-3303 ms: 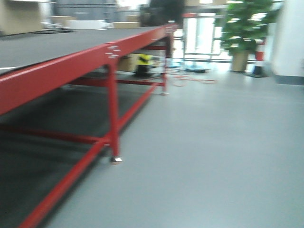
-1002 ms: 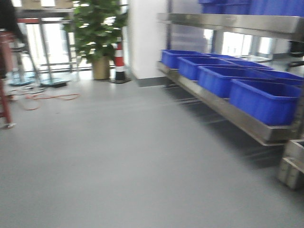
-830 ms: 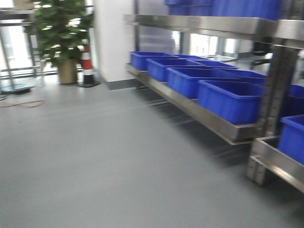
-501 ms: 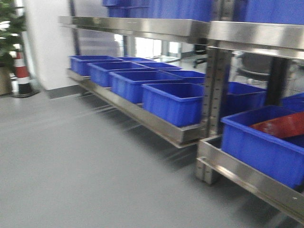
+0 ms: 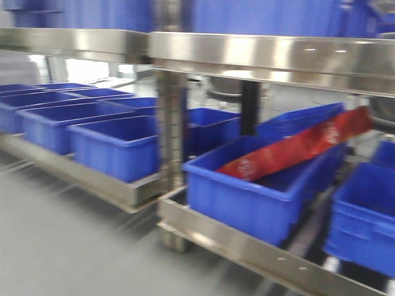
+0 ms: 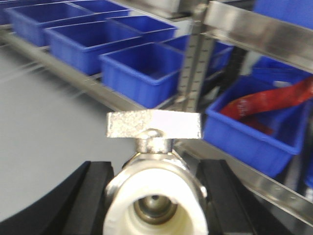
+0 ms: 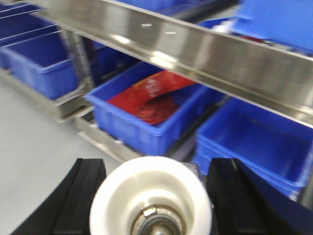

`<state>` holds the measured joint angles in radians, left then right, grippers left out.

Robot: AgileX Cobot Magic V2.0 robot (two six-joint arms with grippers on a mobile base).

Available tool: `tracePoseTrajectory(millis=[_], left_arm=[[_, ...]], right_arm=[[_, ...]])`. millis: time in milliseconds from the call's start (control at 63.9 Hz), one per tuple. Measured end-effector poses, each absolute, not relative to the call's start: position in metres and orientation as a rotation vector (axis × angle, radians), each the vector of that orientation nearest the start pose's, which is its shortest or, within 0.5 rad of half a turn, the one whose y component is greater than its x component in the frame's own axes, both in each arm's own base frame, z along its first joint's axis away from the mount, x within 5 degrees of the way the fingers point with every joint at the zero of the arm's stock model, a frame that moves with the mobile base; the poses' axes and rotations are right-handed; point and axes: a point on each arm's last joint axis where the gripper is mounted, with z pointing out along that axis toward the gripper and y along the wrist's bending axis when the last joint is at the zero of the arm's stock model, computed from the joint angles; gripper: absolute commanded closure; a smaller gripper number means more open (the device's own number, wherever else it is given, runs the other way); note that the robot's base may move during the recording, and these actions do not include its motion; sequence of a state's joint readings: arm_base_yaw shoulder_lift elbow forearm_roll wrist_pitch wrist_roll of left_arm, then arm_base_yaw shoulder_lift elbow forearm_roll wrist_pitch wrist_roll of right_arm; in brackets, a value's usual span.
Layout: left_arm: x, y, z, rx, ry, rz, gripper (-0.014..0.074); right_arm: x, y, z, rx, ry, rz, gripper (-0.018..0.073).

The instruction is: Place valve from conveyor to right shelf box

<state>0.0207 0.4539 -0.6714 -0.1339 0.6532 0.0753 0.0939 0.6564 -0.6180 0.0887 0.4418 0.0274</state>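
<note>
your left claw [image 6: 155,201] is clenched on the valve [image 6: 154,171], with its white open end toward the camera and its flat metal handle on top. your right claw [image 7: 154,198] grips a white round part [image 7: 149,188] with a nut at its centre. ahead you see the steel shelf [image 5: 259,250]. at its front edge, just right of the upright post [image 5: 168,129], a blue box [image 5: 247,200] holds a tilted red packet [image 5: 296,148]. more blue boxes [image 5: 117,148] line the shelf to the left.

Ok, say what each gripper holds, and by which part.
Left gripper: valve, clamped at the sides of its body, handle up. Right gripper: a white-capped round part, clamped at its sides.
</note>
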Motion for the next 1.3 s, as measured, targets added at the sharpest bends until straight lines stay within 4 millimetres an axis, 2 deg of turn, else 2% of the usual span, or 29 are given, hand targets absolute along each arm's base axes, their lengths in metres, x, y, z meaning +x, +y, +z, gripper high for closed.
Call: tracePoseTrajectory(millis=[1299], left_arm=[[0.0812,-0.0058,0.3470,0.004,1.915,-0.087,0.0708]], right_arm=[[0.1323,0.0159,0.3253,-0.011,1.966,0.169,0.0725]])
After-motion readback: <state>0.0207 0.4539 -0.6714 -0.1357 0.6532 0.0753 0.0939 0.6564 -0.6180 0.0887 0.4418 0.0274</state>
